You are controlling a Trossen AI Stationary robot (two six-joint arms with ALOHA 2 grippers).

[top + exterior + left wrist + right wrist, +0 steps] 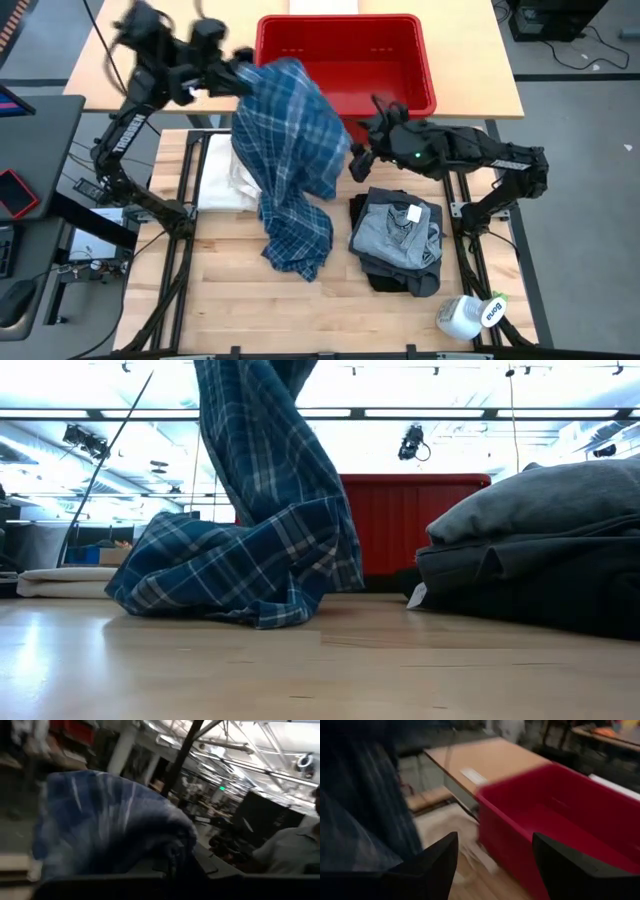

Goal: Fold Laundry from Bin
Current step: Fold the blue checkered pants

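High view: left gripper (243, 80) clamped on plaid shirt (290, 160) (one-point hold), right gripper (358, 160) open beside; risks slipping, bunching.

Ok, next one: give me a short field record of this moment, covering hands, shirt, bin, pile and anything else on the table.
left hand: raised near the bin's left end, shut on the plaid shirt
right hand: open, empty, beside the hanging shirt in front of the bin
plaid shirt: hanging from the left hand, lower end bunched on the table
bin: red bin, at the table's far edge, looks empty
pile: folded grey garments, stacked right of the shirt
other: white cloth left of the shirt; white bottle at near right
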